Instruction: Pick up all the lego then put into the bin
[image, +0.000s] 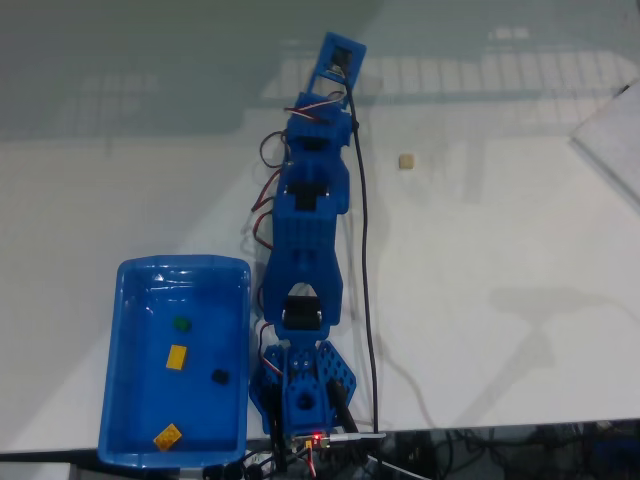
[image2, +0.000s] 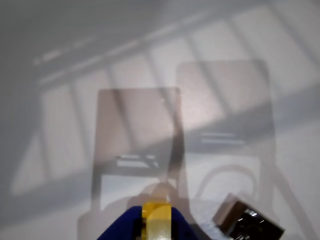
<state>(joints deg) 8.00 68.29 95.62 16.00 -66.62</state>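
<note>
Already four lego pieces are lying inside the bin (image: 130, 300): a dark green one (image: 180, 323), two yellow ones (image: 177, 357) and a black one (image: 219, 376). Well beyond the bin, the tan brick (image: 405, 161) is sitting on the surface (image: 520, 300). Probably the arm is reaching out for another brick farther out, and in the wrist view the fingers (image2: 156, 220) seem to be closing on a yellow piece, though I cannot tell for sure; next, it needs swinging over the bin.

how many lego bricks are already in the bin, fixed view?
4 in the bin: dark green brick, yellow brick, black brick, second yellow brick. A tan brick sits out on the table.
</note>
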